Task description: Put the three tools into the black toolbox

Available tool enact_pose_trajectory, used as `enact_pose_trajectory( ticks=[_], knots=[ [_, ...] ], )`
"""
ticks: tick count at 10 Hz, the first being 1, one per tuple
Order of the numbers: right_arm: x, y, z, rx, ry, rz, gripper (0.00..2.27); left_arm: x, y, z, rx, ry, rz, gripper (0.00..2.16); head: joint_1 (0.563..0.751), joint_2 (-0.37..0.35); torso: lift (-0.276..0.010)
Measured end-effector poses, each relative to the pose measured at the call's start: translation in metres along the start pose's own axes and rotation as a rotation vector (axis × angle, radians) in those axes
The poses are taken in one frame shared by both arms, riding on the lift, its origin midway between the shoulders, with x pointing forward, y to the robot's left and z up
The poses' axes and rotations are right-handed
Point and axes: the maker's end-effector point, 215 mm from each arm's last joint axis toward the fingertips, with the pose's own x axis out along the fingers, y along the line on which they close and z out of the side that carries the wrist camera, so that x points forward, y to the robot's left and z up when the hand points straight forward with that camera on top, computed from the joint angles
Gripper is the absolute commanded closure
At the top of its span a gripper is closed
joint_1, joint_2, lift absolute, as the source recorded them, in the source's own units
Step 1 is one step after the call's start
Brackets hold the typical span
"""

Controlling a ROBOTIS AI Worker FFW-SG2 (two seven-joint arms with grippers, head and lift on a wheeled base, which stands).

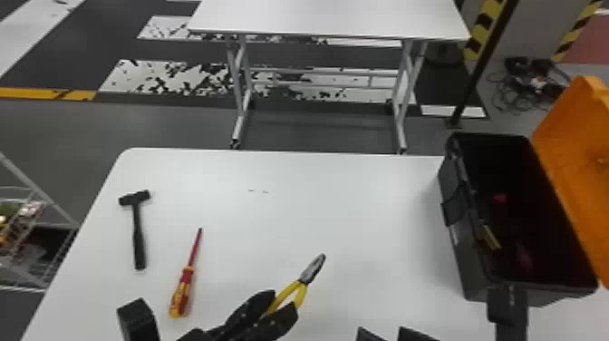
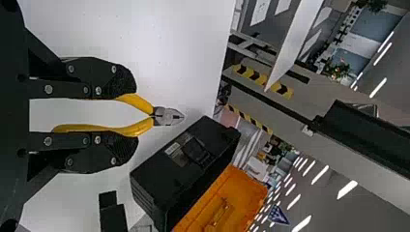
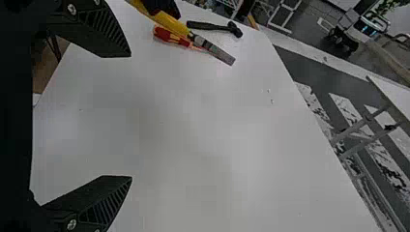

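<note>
My left gripper (image 1: 282, 303), low in the head view's centre, is shut on the yellow-handled pliers (image 1: 312, 270), their jaws pointing forward and right. In the left wrist view the pliers (image 2: 167, 116) have their handles between the fingers of my left gripper (image 2: 131, 114). My right gripper (image 1: 389, 334) is at the bottom edge, left of the toolbox; the right wrist view shows this gripper (image 3: 130, 116) open with nothing between its fingers. The black hammer (image 1: 138, 231) and the red-yellow screwdriver (image 1: 183, 290) lie on the table's left. At the right stands the black toolbox (image 1: 464, 254), open.
The orange lid (image 1: 575, 168) leans outward on the toolbox's right side. Small yellow and reddish patches show inside the box. A second white table (image 1: 331, 18) stands beyond the work table (image 1: 317, 195). A wire rack (image 1: 27, 236) is at the far left.
</note>
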Motion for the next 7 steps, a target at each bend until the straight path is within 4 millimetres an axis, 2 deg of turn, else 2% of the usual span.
enact_pose_trajectory(
  ticks=[4,7],
  knots=[
    [0.009,0.009,0.024,-0.028,-0.013,0.000,0.10,0.019,-0.030,-0.016,0.040,0.039,-0.051,2.14,0.695,-0.080,-0.051],
    [0.018,0.016,0.031,-0.042,-0.022,0.005,0.10,0.029,-0.055,-0.026,0.071,0.062,-0.087,2.14,0.695,-0.118,-0.051]
  ],
)
